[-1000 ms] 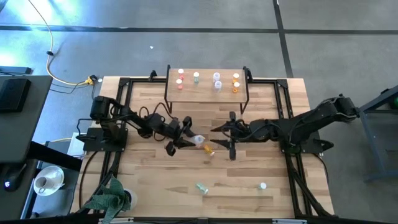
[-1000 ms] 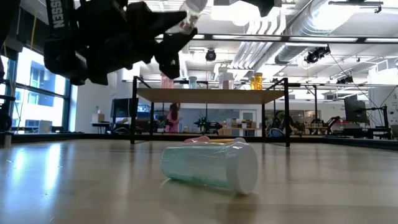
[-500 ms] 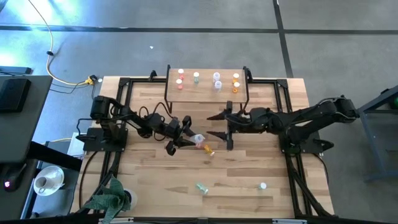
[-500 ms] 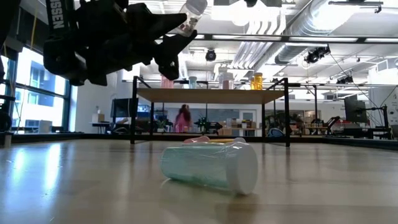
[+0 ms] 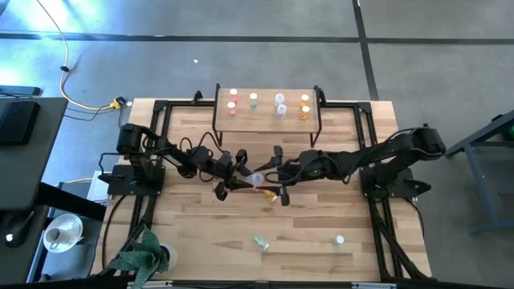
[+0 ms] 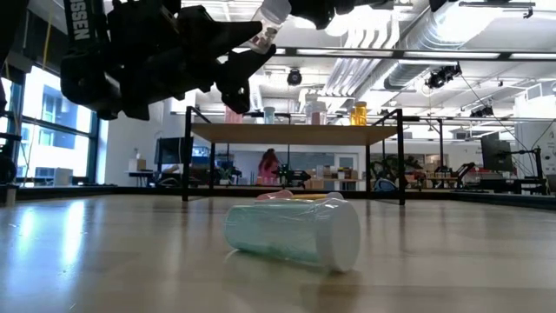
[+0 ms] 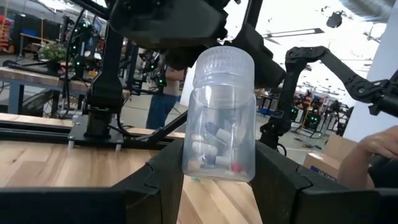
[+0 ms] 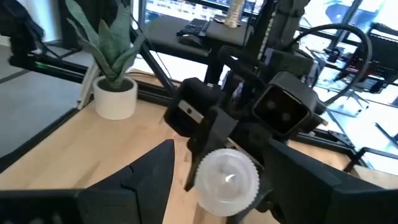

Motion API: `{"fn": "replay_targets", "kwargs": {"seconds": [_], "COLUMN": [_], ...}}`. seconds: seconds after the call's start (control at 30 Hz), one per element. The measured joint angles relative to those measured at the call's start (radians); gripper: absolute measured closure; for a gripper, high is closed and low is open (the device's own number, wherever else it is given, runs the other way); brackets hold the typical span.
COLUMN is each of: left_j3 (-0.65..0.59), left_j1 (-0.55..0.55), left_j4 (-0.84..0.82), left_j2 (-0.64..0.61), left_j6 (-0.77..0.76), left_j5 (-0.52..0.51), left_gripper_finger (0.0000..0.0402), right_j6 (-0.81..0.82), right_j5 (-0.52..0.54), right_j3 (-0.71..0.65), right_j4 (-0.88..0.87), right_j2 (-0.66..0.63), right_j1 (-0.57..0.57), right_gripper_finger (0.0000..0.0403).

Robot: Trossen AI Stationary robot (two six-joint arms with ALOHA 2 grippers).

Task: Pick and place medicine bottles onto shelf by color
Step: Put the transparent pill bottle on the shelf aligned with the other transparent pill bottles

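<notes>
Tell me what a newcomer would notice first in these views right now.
Mid-table, the left claw holds a clear bottle aloft, cap toward the open right claw closing in around it, like a handoff. Behind them, the shelf at the far edge already carries sorted bottles. A pale green bottle lies on its side near the front.

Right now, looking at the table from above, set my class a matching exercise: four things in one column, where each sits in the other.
Things:
1. clear bottle
2. pale green bottle
3. shelf
4. potted plant

Places:
A. table's near left corner
B. far edge of the table, bottles standing on it
C. lying on the table, near side
D. held in the left claw

Pairs: 1-D, 2-C, 3-B, 4-A
</notes>
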Motion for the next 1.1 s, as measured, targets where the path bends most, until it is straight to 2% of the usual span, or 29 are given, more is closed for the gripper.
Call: {"fn": "replay_targets", "kwargs": {"seconds": [0.5, 0.9, 1.1], "left_j3": [0.000, 0.001, 0.001], "left_j1": [0.000, 0.000, 0.000], "left_j4": [-0.003, -0.014, -0.016], "left_j2": [0.000, 0.000, 0.000], "left_j6": [0.000, 0.000, 0.001], "left_j5": [0.000, 0.000, 0.001], "left_gripper_finger": [0.0257, 0.0257, 0.0250], "right_j6": [0.043, 0.047, 0.047], "right_j5": [0.028, 0.013, 0.013], "right_j3": [0.001, 0.001, 0.002], "right_j4": [-0.048, -0.058, -0.069], "right_j2": [0.003, 0.003, 0.002], "right_j1": [0.000, -0.003, -0.003], "right_gripper_finger": [0.0170, 0.0263, 0.0275]}}
